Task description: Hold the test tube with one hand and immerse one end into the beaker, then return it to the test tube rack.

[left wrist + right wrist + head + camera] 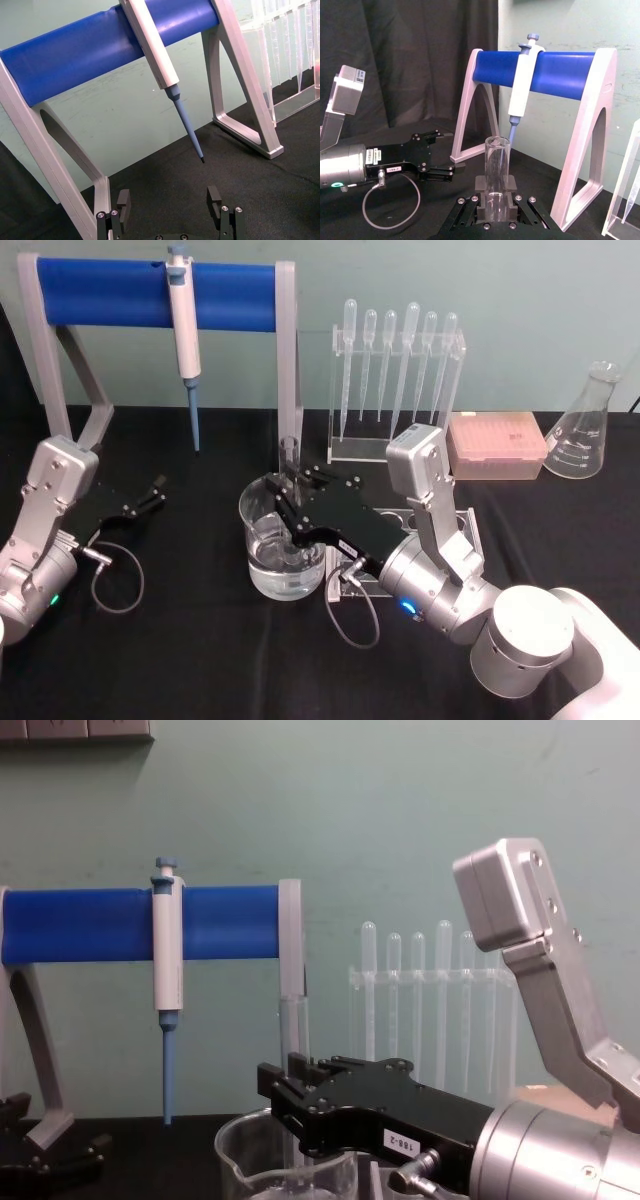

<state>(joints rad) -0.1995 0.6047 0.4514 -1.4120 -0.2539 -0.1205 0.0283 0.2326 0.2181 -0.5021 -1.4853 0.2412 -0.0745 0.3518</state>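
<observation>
My right gripper (290,502) is shut on the test tube (290,453), a clear glass tube held upright over the beaker (262,540). The beaker is wide, clear and partly filled with water. The tube's open rim rises above the fingers, and its lower part drops inside the beaker's rim, mostly hidden by the gripper. The right wrist view has the tube (496,167) clamped between the black fingers. From the chest, the right gripper (292,1105) hangs just above the beaker's rim (245,1145). My left gripper (152,493) lies parked at the table's left, open (169,202) and holding nothing.
A stand with a blue bar (150,292) at the back left carries a hanging pipettor (185,335). A clear rack of plastic pipettes (395,380), a pink tip box (495,445) and a conical flask (588,425) line the back right. A clear holder (462,530) sits under my right arm.
</observation>
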